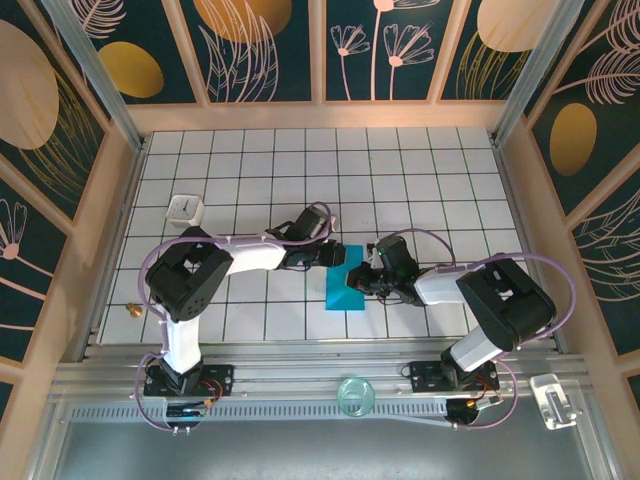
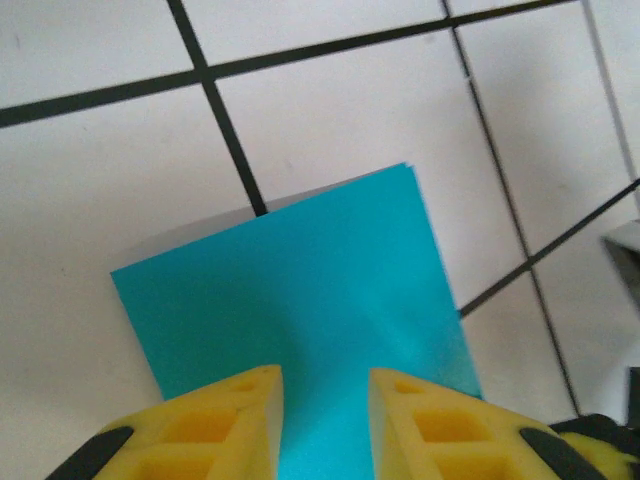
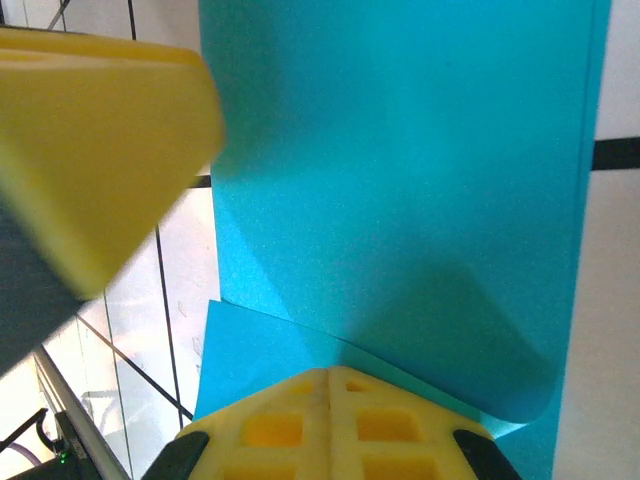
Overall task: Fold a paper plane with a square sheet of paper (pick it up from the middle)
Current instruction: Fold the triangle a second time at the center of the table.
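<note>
The white tiled table (image 1: 250, 160) with dark grid lines stands between dark walls (image 1: 260, 50) painted with golden plants. The thin teal-blue square sheet of paper (image 1: 345, 288), partly folded, lies near its middle. Both arms bend inward to it. The left gripper (image 2: 325, 385) is parted above the sheet. The right gripper (image 3: 330, 375) is closed at a raised flap; whether it pinches the flap I cannot tell.

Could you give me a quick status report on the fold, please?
Left gripper open over the sheet. Right gripper shut on its lifted flap. White cube far left, not in the way.
</note>
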